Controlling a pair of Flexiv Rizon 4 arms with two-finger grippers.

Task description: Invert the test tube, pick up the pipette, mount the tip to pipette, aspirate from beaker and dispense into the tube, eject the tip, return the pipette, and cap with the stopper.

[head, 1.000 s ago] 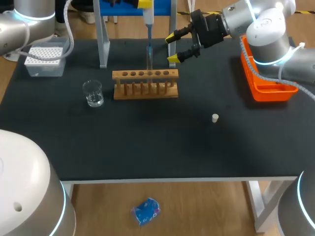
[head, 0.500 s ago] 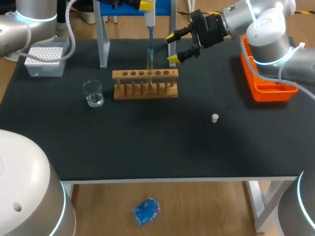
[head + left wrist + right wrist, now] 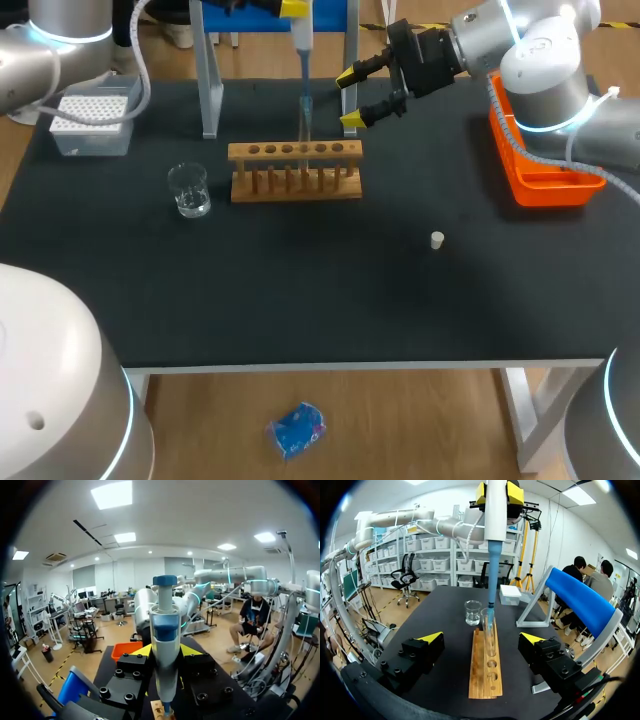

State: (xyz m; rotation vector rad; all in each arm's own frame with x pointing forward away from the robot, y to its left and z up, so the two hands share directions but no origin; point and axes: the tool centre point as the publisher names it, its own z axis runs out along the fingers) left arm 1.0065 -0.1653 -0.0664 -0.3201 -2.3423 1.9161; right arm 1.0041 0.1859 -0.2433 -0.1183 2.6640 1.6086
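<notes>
Right wrist view: your left hand (image 3: 497, 492) grips the white-and-blue plastic pipette (image 3: 495, 530) upright, tip at the mouth of the clear glass test tube (image 3: 489, 632) in the wooden rack (image 3: 485, 675). That looks like dispensing, I'd judge. Your right hand (image 3: 482, 639) is wide open and empty, parked off the rack's end to stay clear. The small white stopper (image 3: 437, 240) lies loose on the black bench (image 3: 300, 300).

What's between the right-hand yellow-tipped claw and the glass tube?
In the right wrist view, only the empty-holed end of the wooden rack lies between the right gripper and the test tube.
</notes>
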